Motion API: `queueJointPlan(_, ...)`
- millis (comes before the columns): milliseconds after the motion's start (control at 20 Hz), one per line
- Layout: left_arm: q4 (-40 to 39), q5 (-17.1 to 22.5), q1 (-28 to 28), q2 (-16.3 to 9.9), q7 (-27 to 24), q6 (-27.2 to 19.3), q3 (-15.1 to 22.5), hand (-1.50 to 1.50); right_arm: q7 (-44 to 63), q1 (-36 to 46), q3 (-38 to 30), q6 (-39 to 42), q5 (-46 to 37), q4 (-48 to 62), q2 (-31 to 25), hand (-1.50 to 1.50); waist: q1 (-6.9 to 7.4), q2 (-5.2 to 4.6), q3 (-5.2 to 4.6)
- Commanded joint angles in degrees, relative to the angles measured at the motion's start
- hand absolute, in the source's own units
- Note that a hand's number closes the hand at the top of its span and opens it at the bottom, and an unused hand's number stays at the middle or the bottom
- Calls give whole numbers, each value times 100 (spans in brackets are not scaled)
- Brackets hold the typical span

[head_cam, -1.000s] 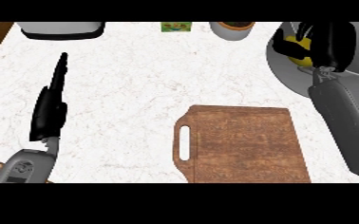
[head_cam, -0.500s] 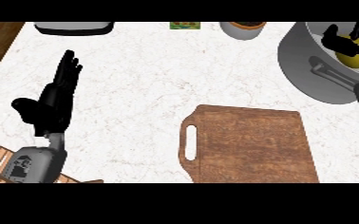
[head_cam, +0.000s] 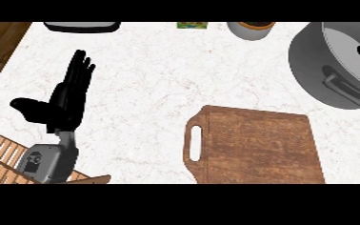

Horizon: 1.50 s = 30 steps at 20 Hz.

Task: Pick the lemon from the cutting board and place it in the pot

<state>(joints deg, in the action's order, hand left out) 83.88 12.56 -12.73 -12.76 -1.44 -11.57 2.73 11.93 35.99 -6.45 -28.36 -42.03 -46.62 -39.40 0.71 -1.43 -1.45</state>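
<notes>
The wooden cutting board lies at the lower right with its handle slot to the left, and its top is bare. No lemon shows anywhere. The grey pot stands at the right edge, cut off by the frame, with a handle on its near wall. A dark sliver inside the pot at the frame's right edge may be my right hand; too little shows to tell. My left hand rests open at the left, fingers straight and pointing up, thumb out to the left, far from the board and the pot.
A grey plant pot with an orange rim, a small green item and a dark tray line the counter's far edge. Wooden slats show at the lower left by my forearm. White counter lies between my left hand and the board.
My right hand, over the pot with something yellow a second ago, has slid almost out of view to the right. My left hand has turned flat, spread its thumb and risen slightly.
</notes>
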Motion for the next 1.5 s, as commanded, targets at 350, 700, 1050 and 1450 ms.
queueJointPlan(350,4,20,-549,-189,34,108,-135,0,-1000,490,-576,469,491,2061,-56,150,204,37,173)
queueJointPlan(700,-115,2,-502,-126,-188,94,-122,0,-2094,649,-925,1351,984,2554,-149,-150,226,22,178)
queueJointPlan(1050,-47,13,-578,-168,-47,84,-95,0,-3022,804,-1620,878,1686,2490,262,-150,160,54,182)
queueJointPlan(1450,22,61,-461,-258,29,116,-198,0,-3382,826,-2783,1359,2813,2777,-176,-150,92,77,178)
